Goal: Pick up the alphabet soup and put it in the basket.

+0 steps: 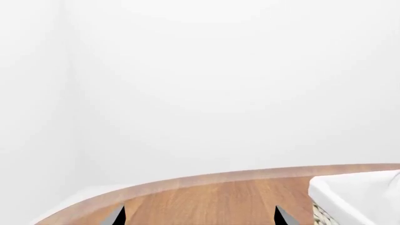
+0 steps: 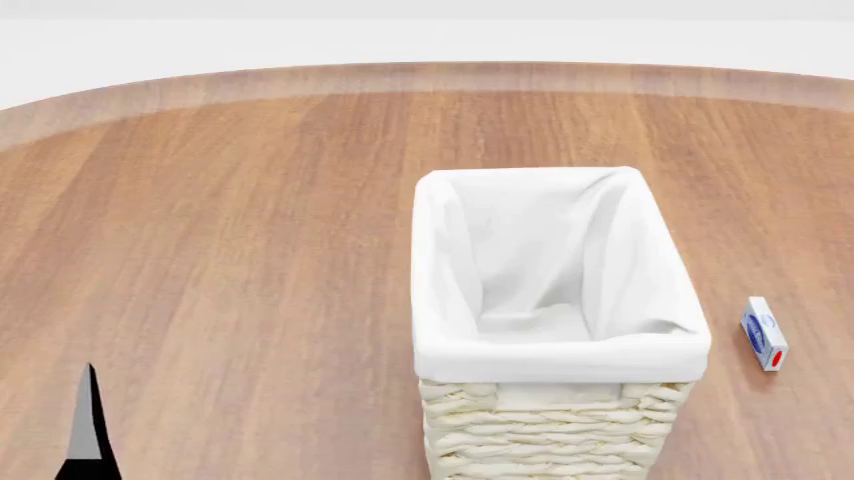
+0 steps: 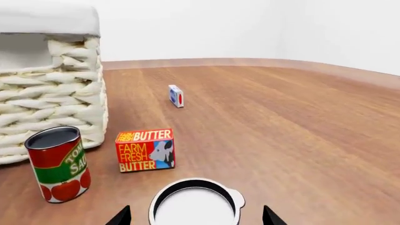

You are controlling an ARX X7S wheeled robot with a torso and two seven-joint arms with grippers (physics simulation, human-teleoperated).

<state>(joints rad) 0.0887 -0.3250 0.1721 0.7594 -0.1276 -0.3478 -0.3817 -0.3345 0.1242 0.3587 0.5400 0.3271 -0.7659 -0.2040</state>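
Seen over a soup can (image 3: 195,206) with the right fingers (image 3: 122,217) spread to either side of its white top, not pinching it.

Shows that can only in the right wrist view, upright on the wooden surface (image 3: 281,117), close to the tomato can (image 3: 57,164) and the butter box (image 3: 145,150), with the basket (image 3: 62,93) just beyond them. Looks rigid and fairly heavy for its size, with smooth, likely slippery round sides. Best gripped across the middle of the body, below the rim, squeezing firmly and keeping it upright. Counts two cans, one butter box, one small blue-and-white box (image 2: 763,347) at 3 o'clock of the basket in the head view, and one basket, with nothing visible inside. Finds the left fingers (image 1: 116,216) spread too, holding nothing, at about 8 o'clock of the basket.
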